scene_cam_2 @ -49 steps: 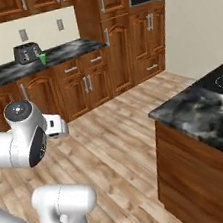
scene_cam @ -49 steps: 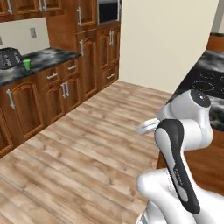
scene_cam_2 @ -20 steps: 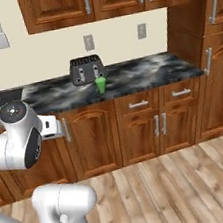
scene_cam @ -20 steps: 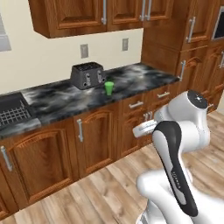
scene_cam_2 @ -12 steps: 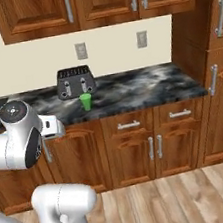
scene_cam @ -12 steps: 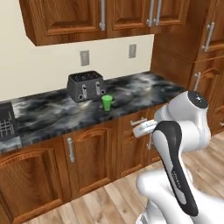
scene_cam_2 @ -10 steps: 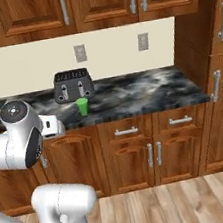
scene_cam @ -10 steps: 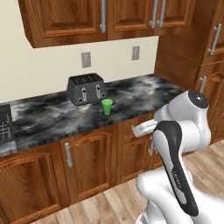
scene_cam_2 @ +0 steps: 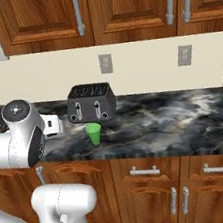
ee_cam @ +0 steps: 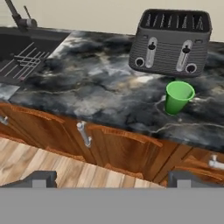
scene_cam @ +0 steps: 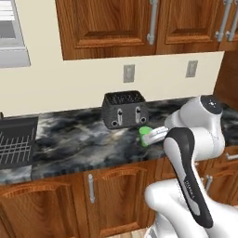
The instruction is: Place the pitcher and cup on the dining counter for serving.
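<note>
A robot arm faces a kitchen worktop with its claw spread wide and empty, its two dark tips rising far apart at the bottom of the hand view. Ahead of the claw and off to its right stands the cup, a small green tumbler set upright on the dark marble, just in front of the toaster and apart from it. The claw hangs short of the counter's edge, out over the cabinet doors and wood floor, well apart from the cup.

Judged from how things lie, the job has barely begun. The cup is still on the worktop beside the sink, not on the dining counter, and nothing is in the claw. No pitcher can be made out on this stretch of marble. What is left looks like the whole of it: reach in and take the cup, carry it across to the dining counter, set it down, then find and bring the pitcher as well.

The cup's long axis runs straight up and down, its open mouth facing the ceiling and its narrower base on the stone. With no handle, it offers the same tapered wall to the claw from any side; the wider rim sits at the top.
</note>
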Controlling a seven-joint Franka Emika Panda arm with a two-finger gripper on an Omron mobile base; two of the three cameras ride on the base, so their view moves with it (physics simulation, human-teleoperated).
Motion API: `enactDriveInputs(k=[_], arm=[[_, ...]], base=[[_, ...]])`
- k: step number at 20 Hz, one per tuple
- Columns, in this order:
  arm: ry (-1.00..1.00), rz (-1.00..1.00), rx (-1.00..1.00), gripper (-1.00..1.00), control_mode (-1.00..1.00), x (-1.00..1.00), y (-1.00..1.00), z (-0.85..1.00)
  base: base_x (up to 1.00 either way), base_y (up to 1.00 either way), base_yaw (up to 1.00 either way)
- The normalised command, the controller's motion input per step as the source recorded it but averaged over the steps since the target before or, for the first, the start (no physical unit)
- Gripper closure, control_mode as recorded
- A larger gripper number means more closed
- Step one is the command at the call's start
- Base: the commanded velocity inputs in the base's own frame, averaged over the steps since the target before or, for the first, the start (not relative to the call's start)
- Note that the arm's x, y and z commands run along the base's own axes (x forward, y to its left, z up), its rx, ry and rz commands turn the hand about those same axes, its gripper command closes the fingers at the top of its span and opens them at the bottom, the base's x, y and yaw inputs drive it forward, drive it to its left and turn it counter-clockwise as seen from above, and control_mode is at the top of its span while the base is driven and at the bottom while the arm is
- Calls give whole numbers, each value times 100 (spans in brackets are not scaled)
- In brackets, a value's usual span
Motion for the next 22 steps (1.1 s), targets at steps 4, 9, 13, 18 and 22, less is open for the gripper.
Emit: enactDriveInputs(k=[4, 9, 13, 18, 22], arm=[[0, 0, 0, -100, 100, 0, 0, 0], [0, 0, 0, -100, 100, 0, 0, 0], [0, 0, 0, -100, 100, 0, 0, 0], [0, 0, 0, -100, 100, 0, 0, 0], [0, 0, 0, -100, 100, 0, 0, 0]], base=[[26, -45, 14], [8, -9, -10], [57, 0, -30], [20, 0, -10], [33, 0, -2]])
